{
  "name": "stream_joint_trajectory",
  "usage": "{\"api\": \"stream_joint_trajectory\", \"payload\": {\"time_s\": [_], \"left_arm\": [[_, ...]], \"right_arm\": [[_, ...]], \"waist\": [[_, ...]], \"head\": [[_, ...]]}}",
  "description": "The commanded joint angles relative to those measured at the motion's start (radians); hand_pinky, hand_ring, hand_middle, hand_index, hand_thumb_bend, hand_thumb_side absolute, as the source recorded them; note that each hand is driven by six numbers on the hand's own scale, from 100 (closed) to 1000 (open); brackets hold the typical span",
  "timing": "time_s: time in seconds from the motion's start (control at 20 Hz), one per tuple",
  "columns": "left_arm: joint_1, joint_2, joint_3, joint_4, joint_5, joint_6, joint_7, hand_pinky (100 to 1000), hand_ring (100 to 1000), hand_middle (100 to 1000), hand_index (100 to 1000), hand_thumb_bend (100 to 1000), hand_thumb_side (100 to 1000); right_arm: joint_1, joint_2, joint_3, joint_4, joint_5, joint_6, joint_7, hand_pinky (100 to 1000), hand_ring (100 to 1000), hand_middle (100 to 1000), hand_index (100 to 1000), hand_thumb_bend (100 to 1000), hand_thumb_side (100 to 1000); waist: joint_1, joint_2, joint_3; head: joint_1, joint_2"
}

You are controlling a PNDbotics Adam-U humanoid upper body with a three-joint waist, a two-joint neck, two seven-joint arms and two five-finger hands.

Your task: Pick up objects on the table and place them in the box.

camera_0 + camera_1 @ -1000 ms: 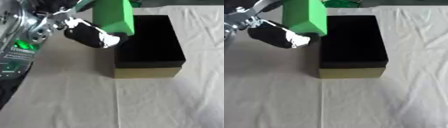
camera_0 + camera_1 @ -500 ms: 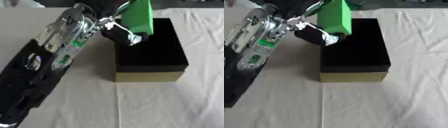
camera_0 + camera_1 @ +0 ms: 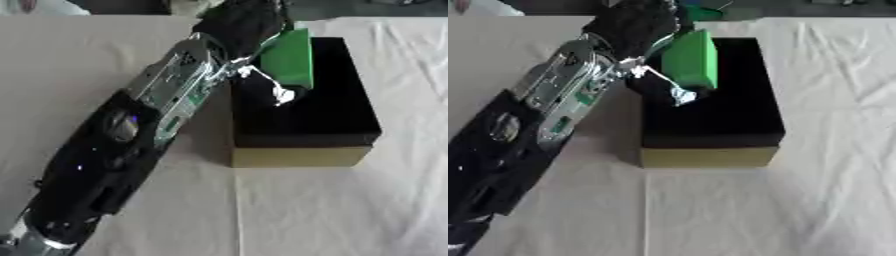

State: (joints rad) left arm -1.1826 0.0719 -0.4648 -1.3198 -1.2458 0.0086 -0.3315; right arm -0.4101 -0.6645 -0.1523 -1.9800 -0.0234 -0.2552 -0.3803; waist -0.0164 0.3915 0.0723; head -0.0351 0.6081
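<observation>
**Over the box: left hand with the green block**

Over the far left part of the box [image 3: 302, 127], in the left eye view, your left hand [image 3: 245, 25] has its fingers curled round a green block [image 3: 290, 57]; the block hangs tilted above the black interior, its lower edge inside the box's outline, and whether it touches the bottom cannot be told; your left arm [image 3: 131, 140] runs slantwise from the lower left corner of the view up to the box's left wall, and covers much of the cloth on that side; the tan front wall of the box shows below the dark opening, with its front edge square to you; the white tablecloth [image 3: 350, 210] lies bare in front of the box and to its right, so the open room is on the near and right sides; the box's right rim stands well apart from the right edge of the view.

Across in the right eye view, the same hold shows; the green block sits over the upper left of the black opening, near the left rim and near the far rim; the near half of the interior is uncovered; the arm lies just beside the box's left wall, leaving little gap there; cloth to the right of the box is wrinkled and free; your right hand shows in neither view.
</observation>
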Motion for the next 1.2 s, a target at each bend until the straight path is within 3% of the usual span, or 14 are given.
{"api": "stream_joint_trajectory", "payload": {"time_s": [0.05,0.2,0.4,0.45,0.5,0.7,1.05,1.2], "left_arm": [[-0.032,-0.024,0.014,0.022,-0.037,-0.012,0.026,517,529,541,608,454,603],[-0.037,-0.037,0.017,0.060,-0.085,-0.023,0.043,533,542,556,628,474,612],[-0.040,-0.040,0.027,0.080,-0.120,-0.031,0.038,671,676,696,773,718,684],[-0.039,-0.039,0.028,0.078,-0.119,-0.031,0.030,671,676,696,773,718,684],[-0.037,-0.038,0.029,0.076,-0.116,-0.031,0.021,690,701,731,804,826,712],[-0.030,-0.031,0.030,0.070,-0.125,-0.025,-0.019,719,739,768,841,1000,743],[-0.022,-0.026,0.042,0.044,-0.095,0.008,-0.022,674,702,732,796,999,756],[-0.022,-0.018,0.049,0.004,-0.065,0.032,0.005,645,673,706,773,934,756]], "right_arm": [[-0.023,-0.011,-0.001,-0.020,-0.015,-0.002,0.006,870,790,806,831,100,1000],[-0.037,-0.003,0.003,-0.020,-0.023,-0.003,0.013,870,790,806,831,100,1000],[-0.034,0.000,0.000,-0.020,-0.026,-0.002,0.013,869,790,805,829,100,1000],[-0.032,-0.001,-0.001,-0.020,-0.025,-0.001,0.012,869,790,805,829,100,1000],[-0.030,-0.001,-0.002,-0.020,-0.025,-0.001,0.012,869,790,805,829,100,1000],[-0.023,-0.002,-0.004,-0.020,-0.023,-0.002,0.008,869,789,804,828,100,1000],[-0.016,0.000,-0.005,-0.020,-0.022,0.002,0.003,869,789,803,827,100,1000],[-0.015,-0.001,-0.006,-0.020,-0.022,0.002,0.001,869,789,803,827,100,1000]], "waist": [[-0.005,-0.016,-0.011],[-0.003,-0.014,-0.028],[0.000,-0.016,-0.035],[0.000,-0.017,-0.036],[0.000,-0.018,-0.036],[-0.001,-0.021,-0.034],[-0.003,-0.023,-0.029],[-0.004,-0.026,-0.027]], "head": [[0.010,-0.016],[0.017,-0.017],[0.014,-0.018],[0.013,-0.018],[0.011,-0.018],[0.002,-0.017],[-0.011,-0.012],[-0.015,-0.007]]}}
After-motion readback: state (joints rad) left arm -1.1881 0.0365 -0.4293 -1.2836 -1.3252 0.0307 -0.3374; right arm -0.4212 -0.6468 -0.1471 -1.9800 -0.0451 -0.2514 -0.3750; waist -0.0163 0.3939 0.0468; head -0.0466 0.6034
